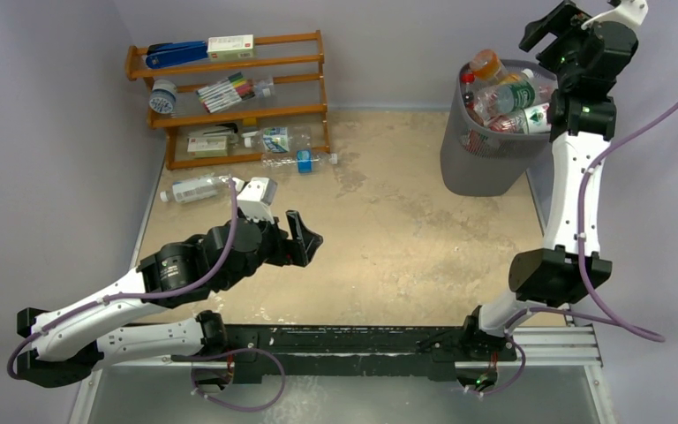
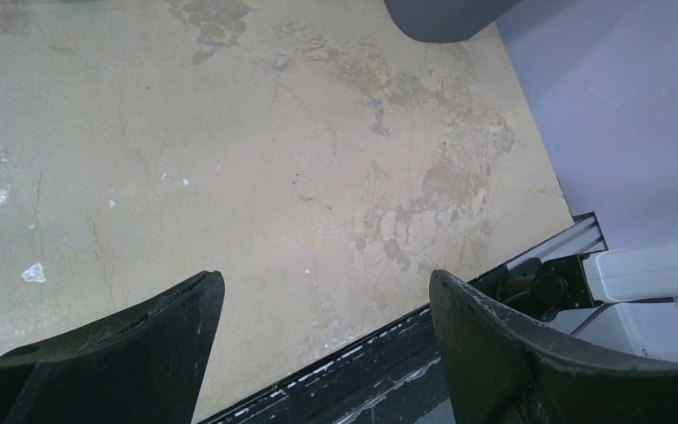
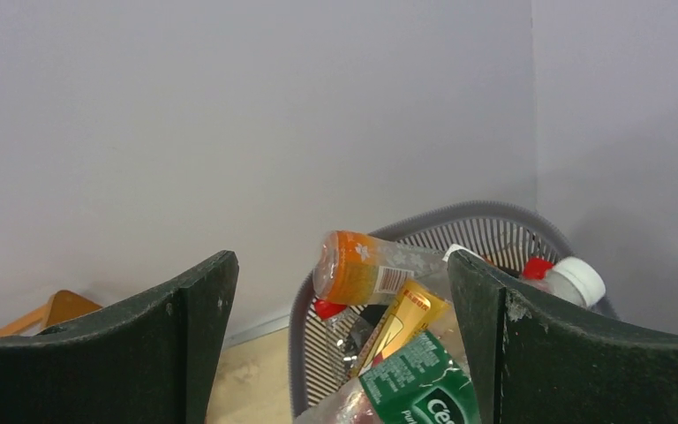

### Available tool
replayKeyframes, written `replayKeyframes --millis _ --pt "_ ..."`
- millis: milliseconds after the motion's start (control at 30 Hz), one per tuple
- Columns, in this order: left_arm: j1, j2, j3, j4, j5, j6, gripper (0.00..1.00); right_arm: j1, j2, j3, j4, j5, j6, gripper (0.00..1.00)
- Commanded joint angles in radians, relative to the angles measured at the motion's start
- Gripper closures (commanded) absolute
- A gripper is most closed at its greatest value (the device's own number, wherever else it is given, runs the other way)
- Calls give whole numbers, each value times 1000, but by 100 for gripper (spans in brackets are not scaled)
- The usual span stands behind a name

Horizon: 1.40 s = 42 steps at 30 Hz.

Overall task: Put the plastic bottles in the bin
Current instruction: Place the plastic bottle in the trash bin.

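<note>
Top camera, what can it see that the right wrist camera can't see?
Only the top camera shows the left arm, the markers and a clear bottle lying on the table. Only the right wrist camera shows a yellow-labelled bottle tucked in the pile. Both show the bin and the orange bottle lying on top of it.

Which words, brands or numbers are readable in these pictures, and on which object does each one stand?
"Ce": white letters, cut off by the picture's edge, on the green bottle label in the bin.
Too blurred: the yellow label, the label on the orange bottle.
Too small: the labels at the wooden shelf.
</note>
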Motion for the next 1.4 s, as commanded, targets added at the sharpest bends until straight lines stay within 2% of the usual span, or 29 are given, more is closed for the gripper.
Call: replayKeyframes --millis 0,233,500,700,800,867,1000,1367 --pt "-2 -6 23 49 9 2 14 -20 -47 -7 6 -36 -23 9" --pt "-2 -12 19 44 0 0 14 -49 -58 -33 -18 -130 -16 9" --pt "-2 26 21 37 -28 -2 14 -49 -72 -34 -94 -381 -14 9" --pt "1 117 68 14 -81 -1 11 -46 -174 -117 -115 -556 -13 9" --pt "21 189 109 -1 -94 10 10 -32 -240 -166 -127 -626 -10 5" --pt "69 229 127 0 -63 19 9 -17 -285 -205 -131 -660 -8 4" --pt "253 291 119 45 106 54 9 29 -367 -285 -165 -676 -18 3" --pt "551 529 212 145 253 125 10 145 -541 -409 -278 -666 -36 5"
